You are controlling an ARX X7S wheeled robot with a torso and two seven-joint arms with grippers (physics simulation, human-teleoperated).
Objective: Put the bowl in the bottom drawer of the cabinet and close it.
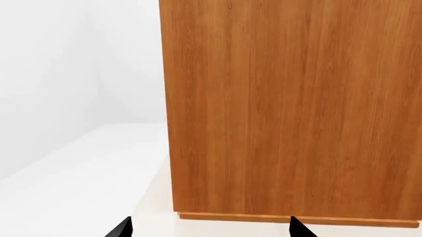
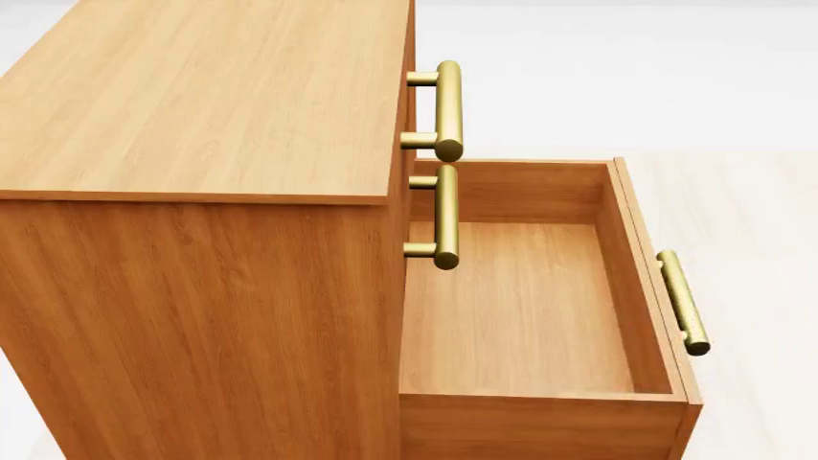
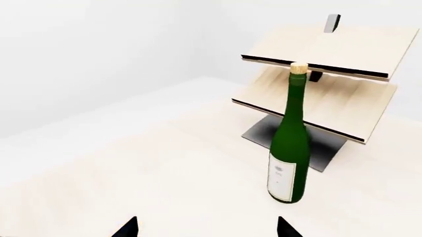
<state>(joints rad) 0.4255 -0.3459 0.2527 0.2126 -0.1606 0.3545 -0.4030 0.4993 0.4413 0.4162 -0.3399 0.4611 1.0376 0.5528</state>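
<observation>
While the left gripper [image 1: 207, 229] faces the cabinet [image 2: 192, 192] side with fingertips spread, the bottom drawer [image 2: 537, 316] stands pulled out (no bowl visible in any view), and the right gripper [image 3: 207, 228], likewise spread, faces a green bottle [image 3: 290, 148].

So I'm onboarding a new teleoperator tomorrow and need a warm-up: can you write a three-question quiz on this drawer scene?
1. True or false: the bottom drawer of the cabinet stands pulled open.
2. Multiple choice: what does the open drawer hold? A) the bowl B) a green bottle C) nothing visible
3. Fill in: in the right wrist view, the corked green bottle stands upright in front of a pale wooden ____.

Key
1. True. The two drawers above are shut.
2. C. Only bare wood shows inside; the bowl appears in no view.
3. Rack.
</observation>
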